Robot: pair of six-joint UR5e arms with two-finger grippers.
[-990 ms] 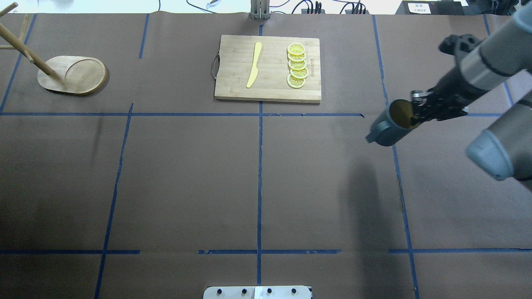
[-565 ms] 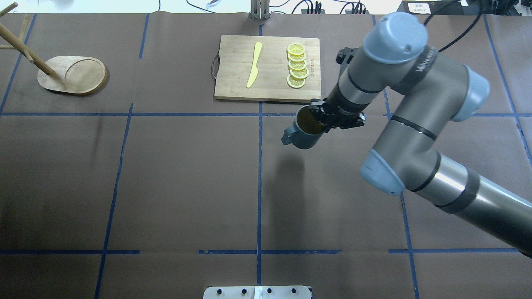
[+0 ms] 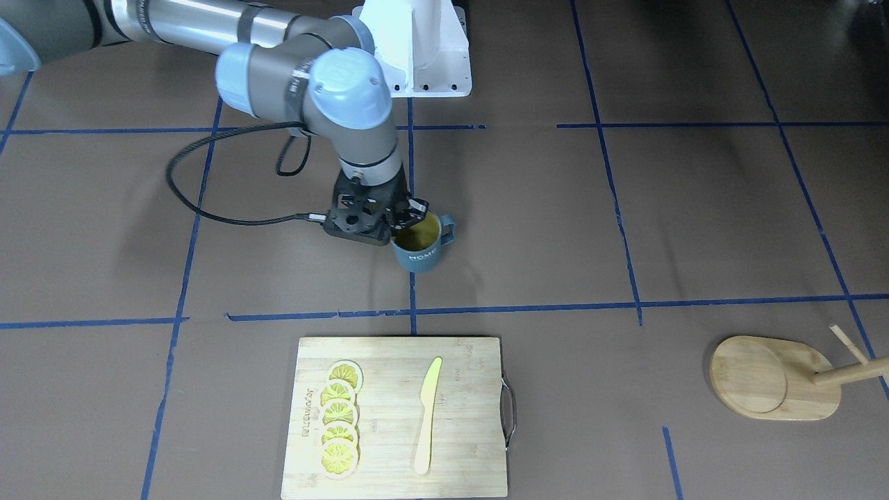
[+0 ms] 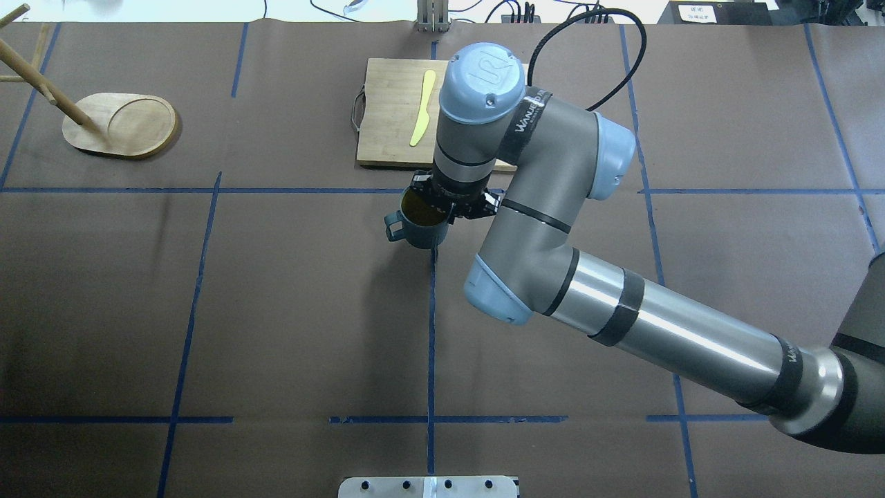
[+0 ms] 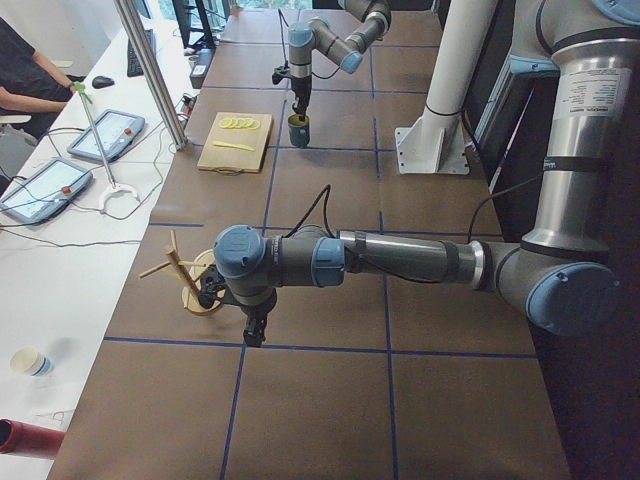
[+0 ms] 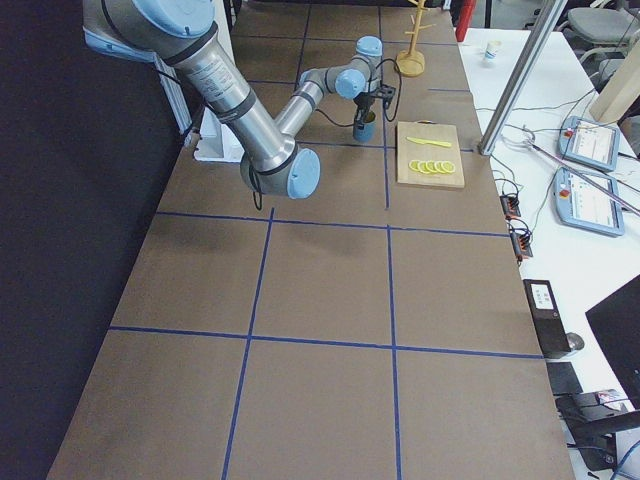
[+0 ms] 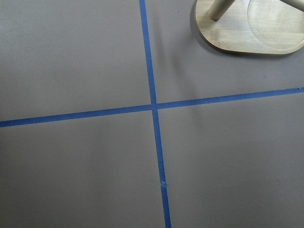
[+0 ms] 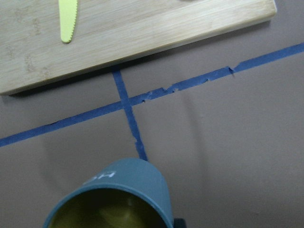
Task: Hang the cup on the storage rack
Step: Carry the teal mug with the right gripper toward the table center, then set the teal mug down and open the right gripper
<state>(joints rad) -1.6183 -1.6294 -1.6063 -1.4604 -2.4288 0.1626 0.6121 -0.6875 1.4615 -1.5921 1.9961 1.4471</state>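
Note:
My right gripper (image 4: 437, 206) is shut on the rim of the cup (image 4: 420, 225), a dark grey-teal mug with a yellow inside. It holds the mug upright, low over the tape cross in front of the cutting board, handle towards the rack's side. The mug also shows in the front view (image 3: 419, 244) under the right gripper (image 3: 410, 221), and in the right wrist view (image 8: 118, 194). The storage rack (image 4: 121, 126) stands at the far left, away from the cup; its base shows in the left wrist view (image 7: 247, 33). My left gripper (image 5: 255, 335) hangs near the rack (image 5: 185, 280); I cannot tell whether it is open.
A bamboo cutting board (image 4: 387, 138) with a yellow knife (image 4: 422, 111) lies just beyond the cup. In the front view the board (image 3: 396, 479) also carries several lemon slices (image 3: 339, 420). The right arm's elbow (image 4: 539, 207) spans the table's middle.
The right arm has carried the cup leftwards, from the table's right side to the centre line in front of the cutting board. The rack has not moved.

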